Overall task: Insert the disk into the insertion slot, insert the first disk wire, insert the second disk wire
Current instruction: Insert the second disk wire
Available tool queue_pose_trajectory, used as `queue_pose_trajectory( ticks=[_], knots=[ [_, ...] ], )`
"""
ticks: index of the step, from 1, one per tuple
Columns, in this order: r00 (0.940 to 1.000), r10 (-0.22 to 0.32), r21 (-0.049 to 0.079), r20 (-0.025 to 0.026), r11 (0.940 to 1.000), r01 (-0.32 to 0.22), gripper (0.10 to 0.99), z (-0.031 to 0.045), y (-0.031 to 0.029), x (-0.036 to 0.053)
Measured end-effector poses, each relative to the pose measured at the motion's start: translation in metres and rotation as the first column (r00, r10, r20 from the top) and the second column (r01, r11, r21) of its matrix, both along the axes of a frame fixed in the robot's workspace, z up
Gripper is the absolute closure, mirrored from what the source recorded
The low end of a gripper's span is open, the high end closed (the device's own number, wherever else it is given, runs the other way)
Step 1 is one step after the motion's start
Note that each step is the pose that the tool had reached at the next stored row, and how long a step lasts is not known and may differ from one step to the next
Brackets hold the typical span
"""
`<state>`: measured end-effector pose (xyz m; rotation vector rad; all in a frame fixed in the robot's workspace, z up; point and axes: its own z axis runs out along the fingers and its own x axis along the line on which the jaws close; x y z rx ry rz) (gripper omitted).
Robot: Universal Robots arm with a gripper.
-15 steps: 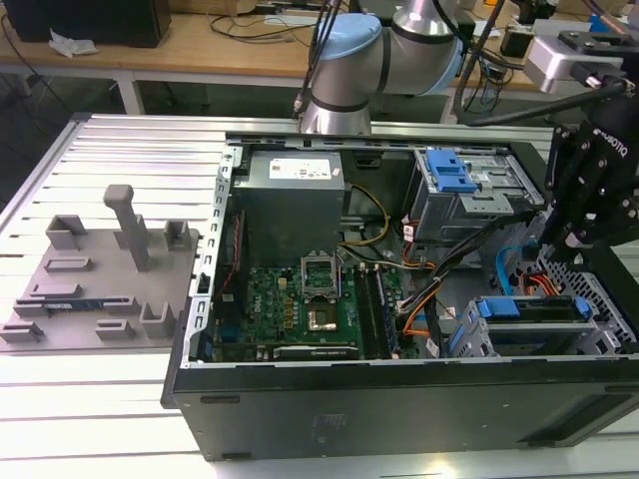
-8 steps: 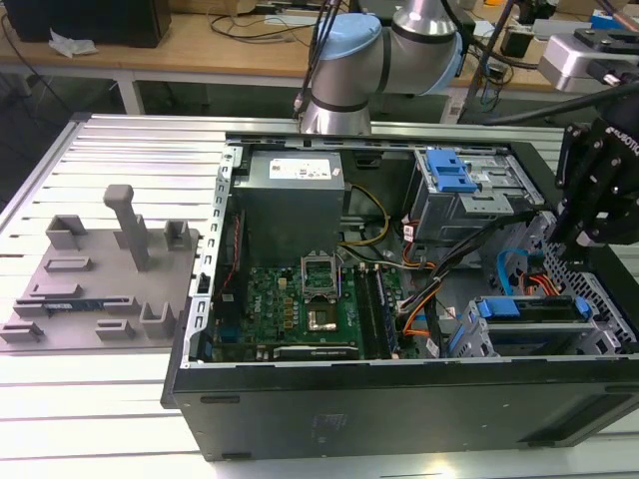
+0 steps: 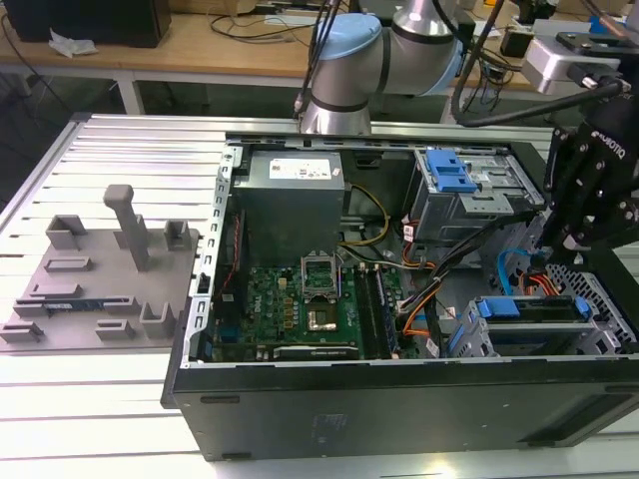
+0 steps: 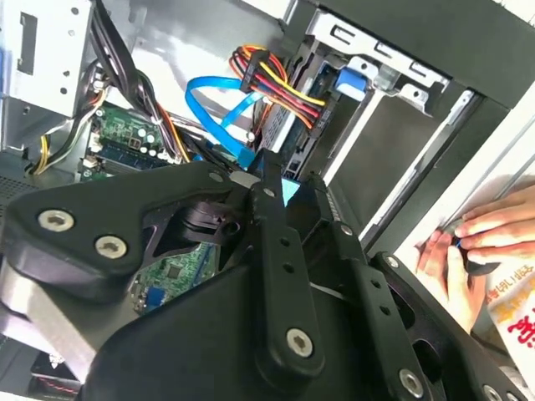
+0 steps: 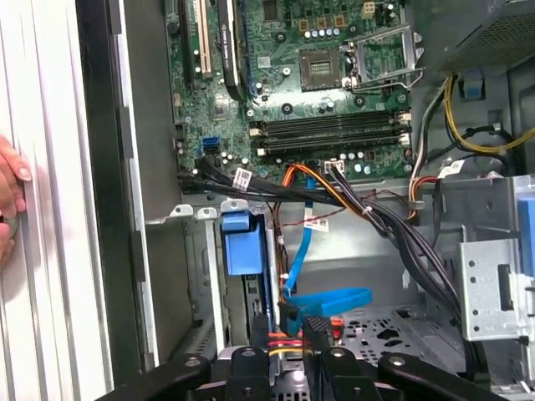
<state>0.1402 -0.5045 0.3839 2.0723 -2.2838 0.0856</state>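
The disk lies in the insertion slot, a low grey perforated cage at the case's corner on the exterior view's right. Its blue carrier tab sticks out at the cage mouth. My black gripper hangs just above the cage's rear. In both wrist views the fingers are part open and empty near the end connector of a flat blue disk wire, which loops beside the disk. In the second wrist view a bit of blue shows between my gripper's fingers. A red, yellow and orange wire bundle runs to the disk's rear next to it.
A taller grey cage with a blue latch stands behind the slot. The green motherboard and grey power supply fill the case's middle. A person's hand rests outside the case wall. A grey fixture tray lies at the exterior view's left.
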Motion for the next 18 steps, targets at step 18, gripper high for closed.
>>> queue_pose_trajectory(
  ticks=[18],
  knots=[
    [0.9997, -0.001, -0.194, -0.0249, 0.9810, -0.004, 0.784, -0.0064, 0.0342, 0.0000]
  ],
)
